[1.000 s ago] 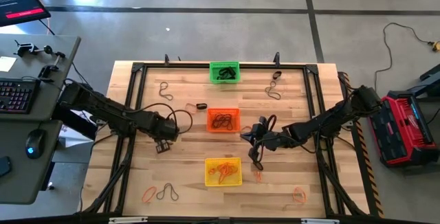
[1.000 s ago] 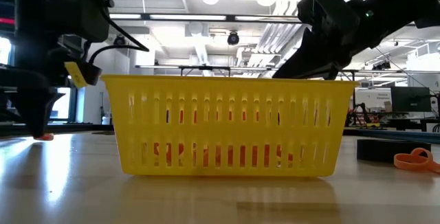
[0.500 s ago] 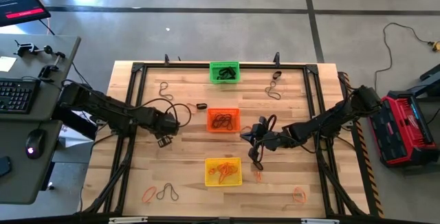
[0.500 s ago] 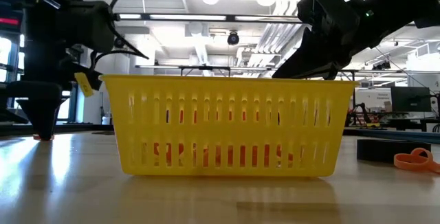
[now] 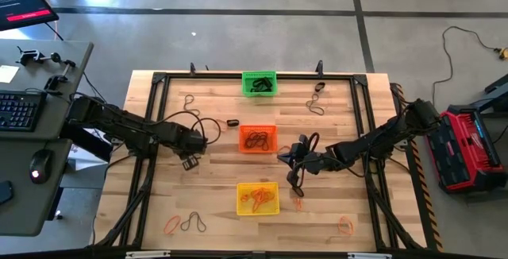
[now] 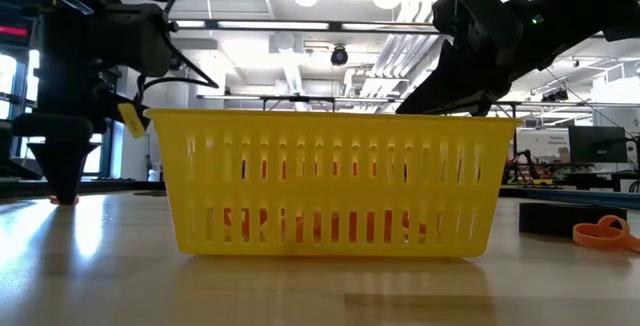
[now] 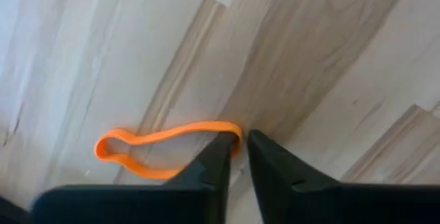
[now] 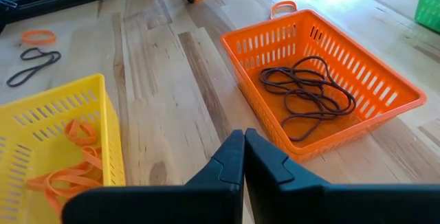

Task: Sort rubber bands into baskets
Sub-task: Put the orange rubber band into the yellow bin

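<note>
L gripper (image 7: pixel 237 145) nearly closed, fingertip touching orange rubber band (image 7: pixel 161 148) on table (image 7: pixel 330 59); grip unclear.

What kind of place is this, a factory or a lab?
Likely a robotics lab or workshop: a wooden table on a concrete floor, a desk with a keyboard alongside, and exposed ceiling ducts with more workbenches behind.

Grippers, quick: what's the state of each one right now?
Left gripper: fingers nearly together at one end of an orange rubber band on the table; grip cannot be told.
Right gripper: shut, holding nothing visible.
</note>
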You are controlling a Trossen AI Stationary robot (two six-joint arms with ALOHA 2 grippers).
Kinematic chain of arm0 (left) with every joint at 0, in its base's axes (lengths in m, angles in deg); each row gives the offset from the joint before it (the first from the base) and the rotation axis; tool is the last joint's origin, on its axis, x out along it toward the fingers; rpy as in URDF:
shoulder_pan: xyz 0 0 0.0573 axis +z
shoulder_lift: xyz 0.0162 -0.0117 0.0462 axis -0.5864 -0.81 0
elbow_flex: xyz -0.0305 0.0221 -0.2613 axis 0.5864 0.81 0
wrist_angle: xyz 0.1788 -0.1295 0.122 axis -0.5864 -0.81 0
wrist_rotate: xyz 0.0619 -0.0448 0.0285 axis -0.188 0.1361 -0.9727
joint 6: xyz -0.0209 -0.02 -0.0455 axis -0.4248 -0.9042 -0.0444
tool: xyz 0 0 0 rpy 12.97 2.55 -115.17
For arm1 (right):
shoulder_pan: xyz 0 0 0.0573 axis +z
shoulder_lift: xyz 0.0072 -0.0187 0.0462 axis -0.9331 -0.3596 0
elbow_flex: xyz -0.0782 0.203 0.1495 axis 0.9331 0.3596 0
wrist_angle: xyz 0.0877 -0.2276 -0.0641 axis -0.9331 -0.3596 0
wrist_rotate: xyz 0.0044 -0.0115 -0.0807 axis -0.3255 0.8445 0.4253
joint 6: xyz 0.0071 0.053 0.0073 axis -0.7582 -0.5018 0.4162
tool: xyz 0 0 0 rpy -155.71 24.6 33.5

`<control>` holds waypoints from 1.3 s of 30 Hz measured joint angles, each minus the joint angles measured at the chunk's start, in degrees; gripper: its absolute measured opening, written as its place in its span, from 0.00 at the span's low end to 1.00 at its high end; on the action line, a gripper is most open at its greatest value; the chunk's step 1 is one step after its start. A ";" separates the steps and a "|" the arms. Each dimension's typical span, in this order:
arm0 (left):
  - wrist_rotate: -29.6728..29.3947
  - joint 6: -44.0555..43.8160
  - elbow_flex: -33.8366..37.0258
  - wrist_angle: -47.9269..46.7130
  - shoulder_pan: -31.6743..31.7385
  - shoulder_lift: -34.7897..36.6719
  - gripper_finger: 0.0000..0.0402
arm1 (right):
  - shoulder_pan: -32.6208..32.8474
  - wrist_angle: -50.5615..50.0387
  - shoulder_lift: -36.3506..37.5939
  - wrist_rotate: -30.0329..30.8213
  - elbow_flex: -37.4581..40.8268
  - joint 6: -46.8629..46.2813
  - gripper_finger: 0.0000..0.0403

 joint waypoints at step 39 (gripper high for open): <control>9.42 12.13 -20.81 28.35 -11.77 -1.82 0.00 | 0.00 0.02 0.00 0.01 0.00 0.01 0.00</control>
